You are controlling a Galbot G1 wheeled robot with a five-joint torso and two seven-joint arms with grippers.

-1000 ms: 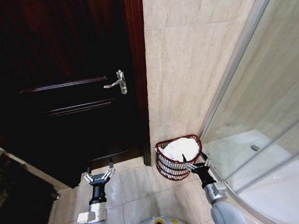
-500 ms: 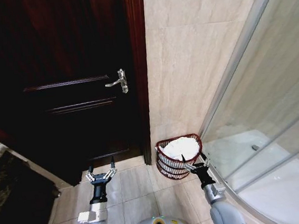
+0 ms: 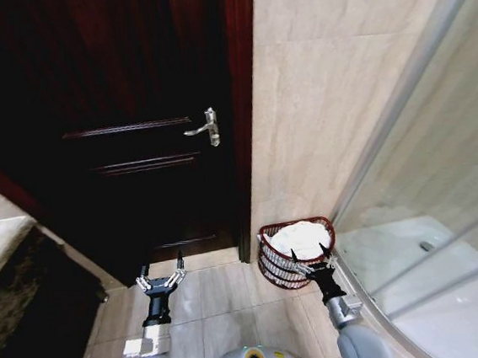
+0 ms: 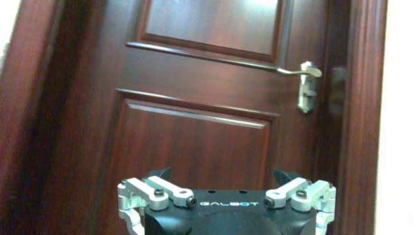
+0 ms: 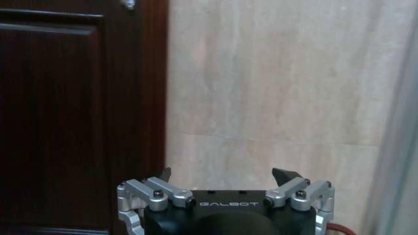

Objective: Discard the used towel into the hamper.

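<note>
Whole head view now swung a bit left: door handle (image 3: 205, 129) and hamper (image 3: 295, 252) sit further right than before.

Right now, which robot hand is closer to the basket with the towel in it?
The right gripper. It sits right beside the hamper with the white towel inside, by the tiled wall. The left gripper is off in front of the dark door.

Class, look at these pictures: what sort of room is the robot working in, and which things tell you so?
Most likely a bathroom: a curved glass shower enclosure, beige tiled wall and floor, a dark wooden door with a metal lever handle, and a reddish-brown ribbed hamper holding a white towel.
</note>
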